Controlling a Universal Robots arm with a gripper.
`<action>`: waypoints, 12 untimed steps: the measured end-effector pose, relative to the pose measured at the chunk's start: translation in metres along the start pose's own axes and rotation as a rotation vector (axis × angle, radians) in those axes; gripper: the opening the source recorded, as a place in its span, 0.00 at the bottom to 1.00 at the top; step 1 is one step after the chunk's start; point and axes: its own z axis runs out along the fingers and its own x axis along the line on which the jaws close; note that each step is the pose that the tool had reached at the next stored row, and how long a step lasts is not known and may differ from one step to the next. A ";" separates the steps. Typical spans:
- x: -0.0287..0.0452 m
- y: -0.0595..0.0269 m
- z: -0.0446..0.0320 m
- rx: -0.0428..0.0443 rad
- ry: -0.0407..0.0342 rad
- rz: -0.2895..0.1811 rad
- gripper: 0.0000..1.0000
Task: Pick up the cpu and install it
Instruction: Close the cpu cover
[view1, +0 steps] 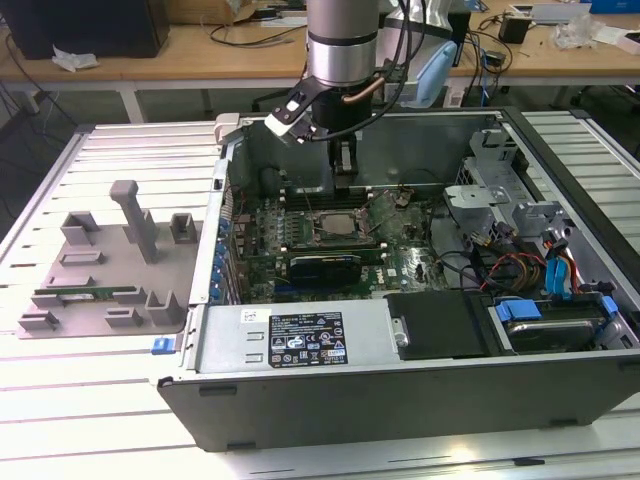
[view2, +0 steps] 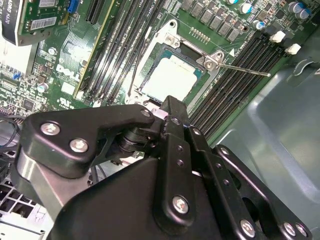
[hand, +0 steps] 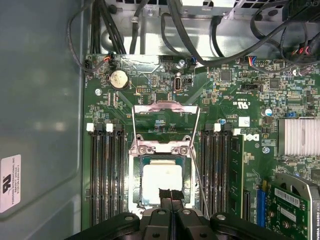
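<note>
I read my tool (hand: 170, 195) as drawn narrow, tips together and holding nothing, poised over one edge of the cpu (hand: 161, 181). The cpu lies flat in its socket (hand: 134, 176), straight below the tool, with the load frame (hand: 165, 107) tipped open at the opposite edge.

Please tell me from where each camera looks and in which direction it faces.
Exterior view: off the arm, above the open computer case, looking down into it; shows the arm and gripper.
First wrist view: on the wrist, facing straight down on the motherboard; gripper tips show.
Second wrist view: on the wrist, looking slantwise past the gripper's black body.
All three share the cpu lying in its socket.
</note>
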 end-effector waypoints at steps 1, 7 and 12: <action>0.0000 0.0000 0.0000 0.0000 0.0000 0.000 0.11; -0.0001 0.0000 -0.0007 0.0003 -0.0004 0.000 0.11; -0.0002 0.0020 -0.0051 0.0002 -0.0001 0.000 0.11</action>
